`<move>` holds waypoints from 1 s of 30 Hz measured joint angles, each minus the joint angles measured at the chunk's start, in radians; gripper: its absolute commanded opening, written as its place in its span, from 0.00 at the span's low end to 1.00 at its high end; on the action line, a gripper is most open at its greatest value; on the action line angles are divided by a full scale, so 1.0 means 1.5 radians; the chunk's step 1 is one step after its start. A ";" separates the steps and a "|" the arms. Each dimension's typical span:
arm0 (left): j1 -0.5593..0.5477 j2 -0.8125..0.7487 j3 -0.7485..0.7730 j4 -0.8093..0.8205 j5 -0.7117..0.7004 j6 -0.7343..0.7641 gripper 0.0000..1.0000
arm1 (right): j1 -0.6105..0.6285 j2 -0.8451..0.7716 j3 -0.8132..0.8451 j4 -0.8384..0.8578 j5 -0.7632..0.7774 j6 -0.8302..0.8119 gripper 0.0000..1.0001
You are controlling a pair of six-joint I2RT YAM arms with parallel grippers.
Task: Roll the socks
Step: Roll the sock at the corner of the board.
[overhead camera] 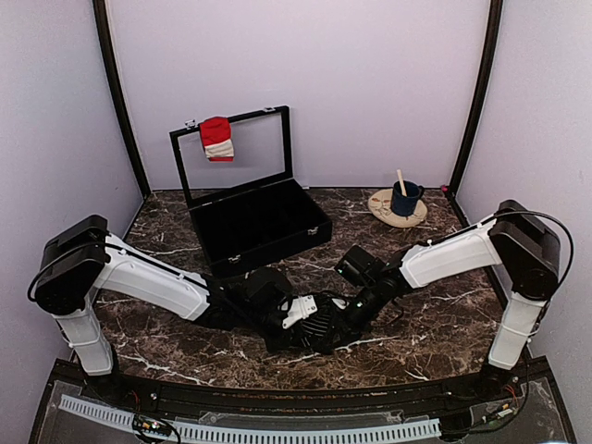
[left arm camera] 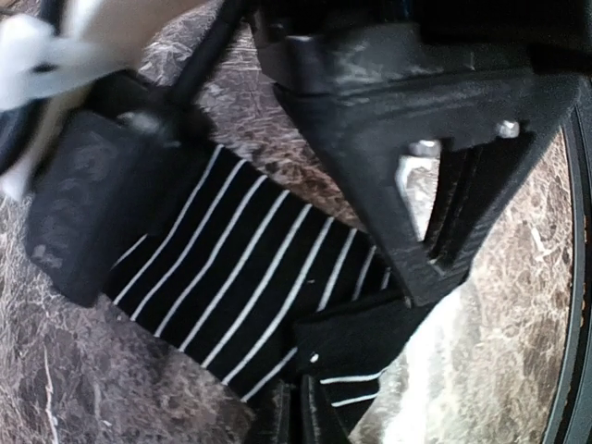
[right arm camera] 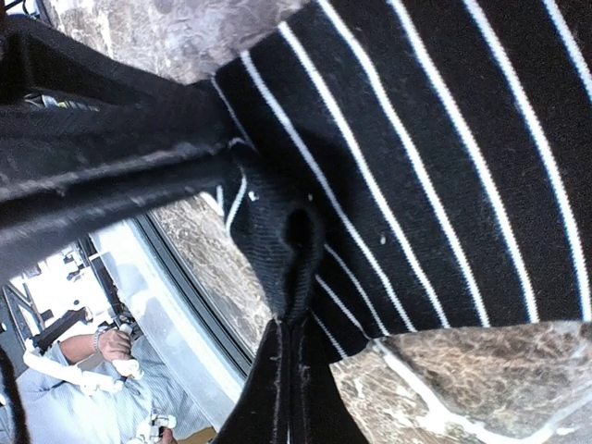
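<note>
A black sock with thin white stripes (left arm camera: pixel 231 268) lies flat on the marble table, and one edge of it is folded up into a small flap (left arm camera: pixel 361 338). My left gripper (left arm camera: pixel 296 398) sits with its jaws pressed together on that flap's lower edge. My right gripper (right arm camera: pixel 294 324) is shut on a pinched fold of the same striped sock (right arm camera: pixel 416 166). In the top view both grippers meet low over the table's front middle, left gripper (overhead camera: pixel 310 319) and right gripper (overhead camera: pixel 356 305). A red sock with a white band (overhead camera: pixel 216 139) hangs over the case lid's top edge.
An open black case (overhead camera: pixel 259 227) stands behind the grippers with its lid upright. At the back right, a dark blue mug (overhead camera: pixel 404 198) with a stick in it rests on a round tan plate (overhead camera: pixel 381 211). Purple walls enclose the marble table (overhead camera: pixel 444 314).
</note>
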State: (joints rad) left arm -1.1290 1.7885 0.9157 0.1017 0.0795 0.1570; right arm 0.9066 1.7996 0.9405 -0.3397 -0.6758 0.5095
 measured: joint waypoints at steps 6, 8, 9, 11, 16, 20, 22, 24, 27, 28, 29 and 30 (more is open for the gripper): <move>0.028 0.006 0.001 -0.008 0.065 -0.003 0.00 | -0.003 0.013 0.010 -0.003 0.003 0.000 0.00; 0.032 0.011 0.004 -0.020 0.090 -0.003 0.00 | -0.003 0.016 0.013 -0.004 0.005 0.000 0.00; 0.032 0.013 0.005 -0.024 0.101 -0.003 0.00 | -0.003 0.017 0.016 -0.006 0.005 0.000 0.00; 0.032 0.016 0.009 -0.033 0.122 -0.003 0.00 | -0.003 0.021 0.021 -0.007 0.006 0.000 0.00; 0.032 0.016 0.009 -0.035 0.157 -0.010 0.00 | -0.003 0.023 0.030 -0.014 0.012 0.000 0.07; 0.032 0.017 0.009 -0.036 0.167 -0.021 0.00 | -0.003 0.025 0.033 -0.018 0.020 -0.002 0.20; 0.032 0.020 0.009 -0.037 0.167 -0.025 0.00 | -0.003 0.025 0.033 -0.021 0.028 -0.002 0.24; 0.032 0.022 0.009 -0.039 0.167 -0.029 0.00 | -0.003 0.024 0.033 -0.023 0.029 -0.001 0.27; 0.033 0.022 0.009 -0.039 0.167 -0.037 0.00 | -0.005 0.023 0.033 -0.022 0.030 0.001 0.30; 0.033 0.022 0.009 -0.039 0.167 -0.039 0.00 | -0.005 0.022 0.033 -0.022 0.030 0.002 0.31; 0.033 0.022 0.009 -0.038 0.167 -0.042 0.00 | -0.006 0.021 0.032 -0.022 0.032 0.002 0.31; 0.033 0.023 0.009 -0.039 0.167 -0.045 0.00 | -0.006 0.019 0.032 -0.021 0.034 0.002 0.32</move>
State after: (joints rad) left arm -1.0798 1.8236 0.9291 0.0437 0.3294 0.0898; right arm 0.8970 1.8286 0.9878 -0.3714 -0.6250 0.5121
